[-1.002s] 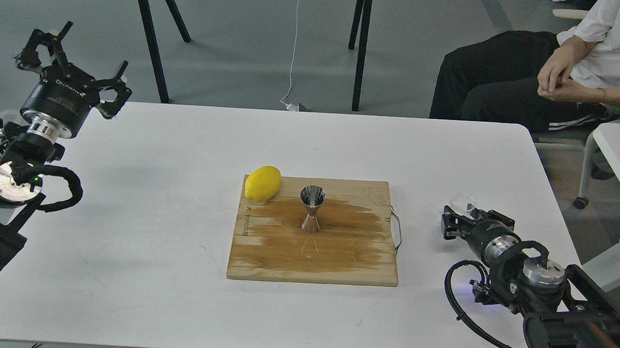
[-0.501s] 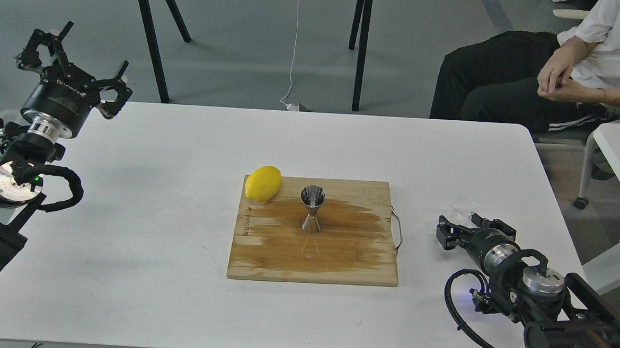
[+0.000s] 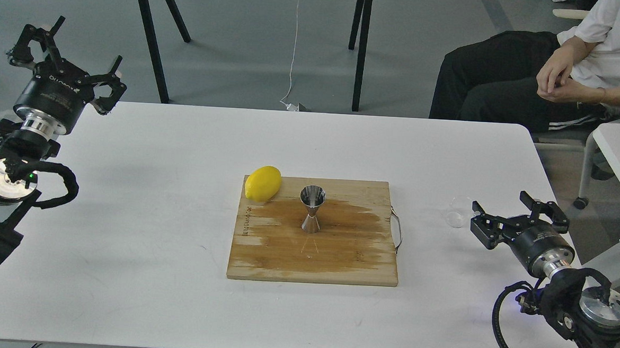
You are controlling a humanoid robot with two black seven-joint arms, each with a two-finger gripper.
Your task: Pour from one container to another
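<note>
Since the earlier frames the right gripper [image 3: 517, 214] has let go of the cup [image 3: 457, 212] and backed off to the right — its fingers are now spread wide, holding nothing, with the cup standing on the table [image 3: 154, 213] just beside them, between gripper and board [image 3: 337, 260]. Meanwhile the left gripper [image 3: 64, 57] has drifted slightly up and left; it hangs open and empty, well apart from everything. On the board the jigger [image 3: 311, 208] stands upright, near the lemon [image 3: 263, 182]. Judging by the set-down cup, pouring looks finished or paused. If not done, the next move calls for regrasping that thin glass gently — it could slip or tip.
</note>
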